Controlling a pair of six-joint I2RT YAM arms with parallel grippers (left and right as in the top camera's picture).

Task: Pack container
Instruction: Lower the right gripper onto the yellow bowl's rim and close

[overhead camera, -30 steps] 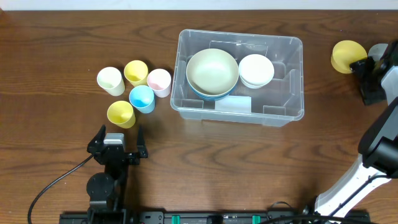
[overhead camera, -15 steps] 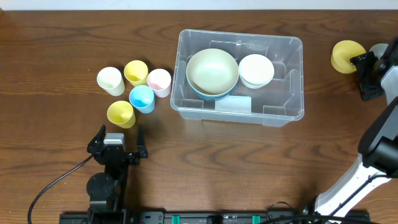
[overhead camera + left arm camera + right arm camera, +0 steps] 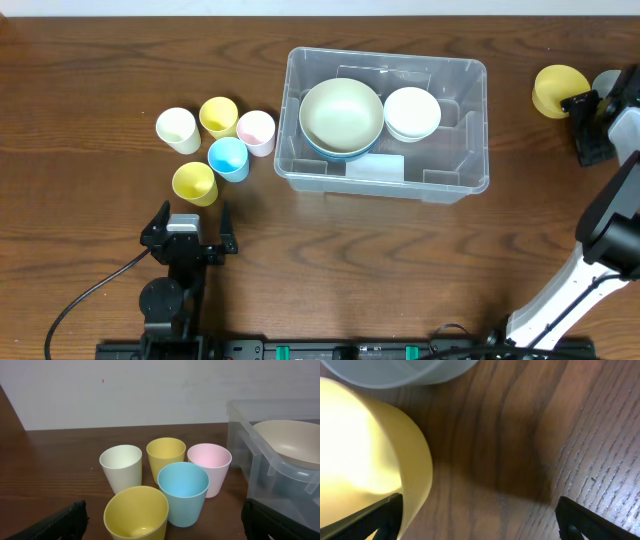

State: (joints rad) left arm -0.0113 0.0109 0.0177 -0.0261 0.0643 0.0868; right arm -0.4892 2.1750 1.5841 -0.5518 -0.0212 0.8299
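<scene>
Your left gripper [image 3: 192, 218] is sitting well above the table [image 3: 400, 260] with its jaws standing wide apart and nothing between them. Just ahead of it, a yellow cup [image 3: 136, 512] is standing closest to the fingers. Right behind that, a blue cup [image 3: 183, 492] is sitting slightly to the gripper's right. Farther ahead, three more are lining up in a row: a cream cup [image 3: 120, 467] on the gripper's left, a second yellow cup [image 3: 165, 460] in the middle and a pink cup [image 3: 209, 475] on the right, close against the blue one. All five are standing upright. Farther ahead and to this gripper's right, the container [image 3: 242, 430] is resting on the table, well apart from the fingers. Inside it, a big cream bowl [image 3: 342, 113] is nesting in a blue bowl [image 3: 335, 156] on the side nearer the cups, and a white bowl [image 3: 412, 112] is sitting just beside them. A pale label [image 3: 375, 167] is showing at its near wall.

Your right gripper [image 3: 585, 125] is hanging close over the table with its jaws spread wide too, gripping nothing. A yellow bowl [image 3: 365, 450] is sitting right at one finger and reaching partly into the gap; you cannot tell whether they are touching. Just past it, a grey bowl [image 3: 395, 370] is showing only its rim. The container is lying well apart from this gripper, beyond the yellow bowl.
</scene>
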